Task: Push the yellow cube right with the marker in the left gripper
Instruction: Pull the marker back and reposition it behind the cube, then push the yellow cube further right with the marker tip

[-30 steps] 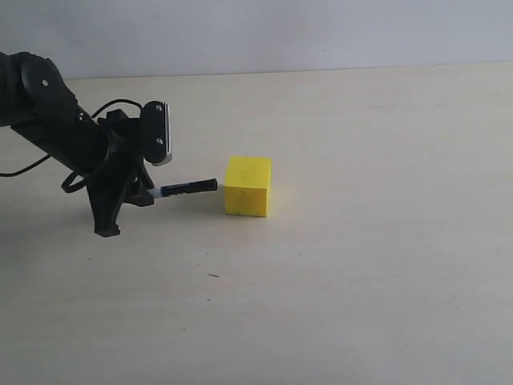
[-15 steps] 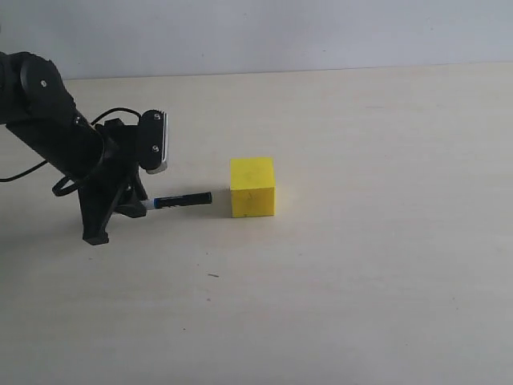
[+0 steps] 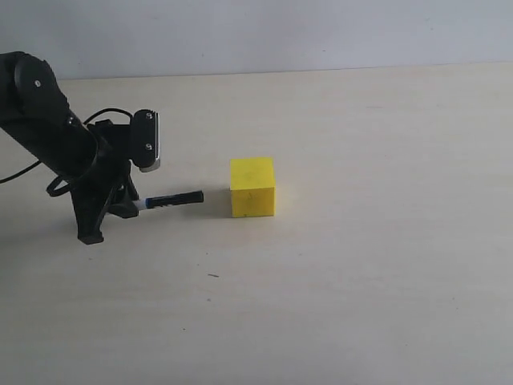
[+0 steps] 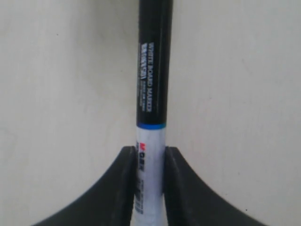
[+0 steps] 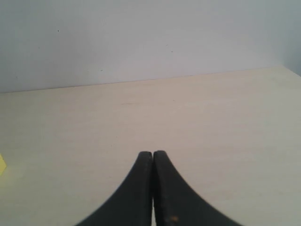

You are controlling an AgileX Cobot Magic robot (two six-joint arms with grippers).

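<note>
The yellow cube (image 3: pixel 252 186) rests on the pale table, a sliver of it also showing at the edge of the right wrist view as the yellow cube (image 5: pixel 2 165). My left gripper (image 3: pixel 132 204) is shut on the white barrel of the marker (image 3: pixel 170 200), which lies nearly level with its black cap pointing at the cube. A short gap separates cap tip and cube. In the left wrist view the marker (image 4: pixel 153 84) runs out from between the black fingers (image 4: pixel 127 179) of the left gripper (image 4: pixel 149 155). My right gripper (image 5: pixel 153 155) is shut on nothing.
A pale wooden table (image 3: pixel 361 265) spreads around the cube, ending at a grey-white wall (image 3: pixel 280 32) behind. Loose black cables (image 3: pixel 56 186) hang off the left arm.
The cube has slid a little right and turned square. Since then my left gripper has drawn back to the left with the marker, opening a gap between cap and cube.
</note>
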